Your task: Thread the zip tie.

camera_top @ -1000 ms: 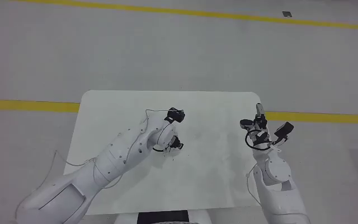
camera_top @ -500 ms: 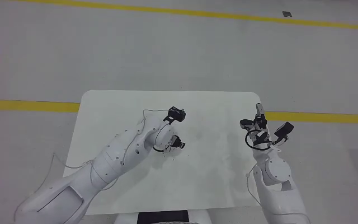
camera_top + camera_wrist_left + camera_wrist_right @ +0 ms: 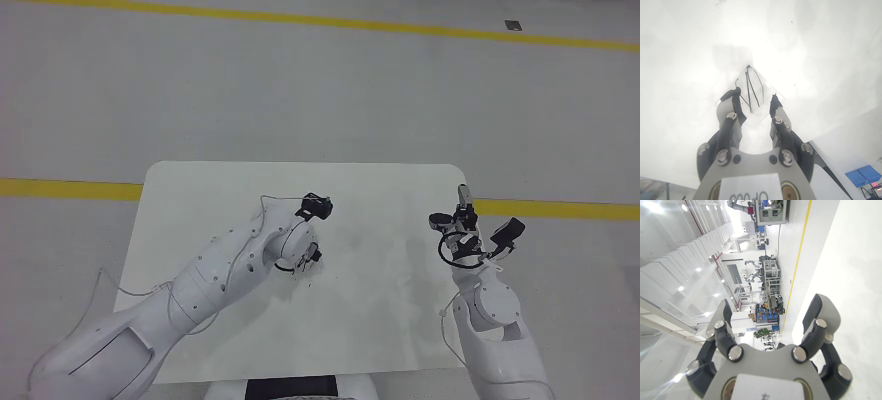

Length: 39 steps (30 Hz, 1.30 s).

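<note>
Left gripper [image 3: 756, 92] partly open, low over zip ties [image 3: 748, 91] lying loose on clear sheet [image 3: 761, 113]. Since a second ago: slight shift, gap a touch narrower. Likely lining up a pick. Right gripper [image 3: 772, 306] wide, unmoved.

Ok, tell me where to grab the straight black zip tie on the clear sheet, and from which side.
Take the straight black zip tie mid-strap, coming straight down from above with the jaws across its width. It lies flat and thin on the clear sheet, so a side approach probably would fail. The left gripper hangs over it, jaws open.
</note>
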Motion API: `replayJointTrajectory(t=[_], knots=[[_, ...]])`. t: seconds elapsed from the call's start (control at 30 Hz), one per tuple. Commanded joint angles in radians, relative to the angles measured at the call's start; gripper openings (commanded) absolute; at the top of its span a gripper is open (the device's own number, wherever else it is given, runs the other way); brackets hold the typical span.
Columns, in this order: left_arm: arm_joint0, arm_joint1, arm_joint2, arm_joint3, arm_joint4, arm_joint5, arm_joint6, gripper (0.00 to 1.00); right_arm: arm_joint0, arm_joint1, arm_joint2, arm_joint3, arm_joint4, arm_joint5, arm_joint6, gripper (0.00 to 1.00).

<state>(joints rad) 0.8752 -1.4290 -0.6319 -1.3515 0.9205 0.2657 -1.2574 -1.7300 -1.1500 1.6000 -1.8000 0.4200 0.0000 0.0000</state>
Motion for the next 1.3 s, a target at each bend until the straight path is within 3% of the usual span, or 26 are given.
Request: replayJointTrajectory(t=[0.0, 0.2, 0.43, 0.83, 1.27], knots=[[-0.006, -0.003, 0.006, 0.012, -0.002, 0.001, 0.001, 0.21, 0.0, 0.0, 0.0, 0.0, 0.0, 0.0, 0.0, 1.0], [-0.03, -0.018, 0.03, 0.065, -0.015, 0.012, -0.004, 0.16, 0.0, 0.0, 0.0, 0.0, 0.0, 0.0, 0.0, 1.0], [-0.058, -0.037, 0.063, 0.13, -0.02, 0.026, -0.009, 0.17, 0.0, 0.0, 0.0, 0.0, 0.0, 0.0, 0.0, 1.0], [-0.112, -0.084, 0.126, 0.245, -0.063, 0.022, -0.018, 0.2, 0.0, 0.0, 0.0, 0.0, 0.0, 0.0, 0.0, 1.0], [-0.141, -0.115, 0.148, 0.313, -0.107, 0.004, 0.011, 0.2, 0.0, 0.0, 0.0, 0.0, 0.0, 0.0, 0.0, 1.0]])
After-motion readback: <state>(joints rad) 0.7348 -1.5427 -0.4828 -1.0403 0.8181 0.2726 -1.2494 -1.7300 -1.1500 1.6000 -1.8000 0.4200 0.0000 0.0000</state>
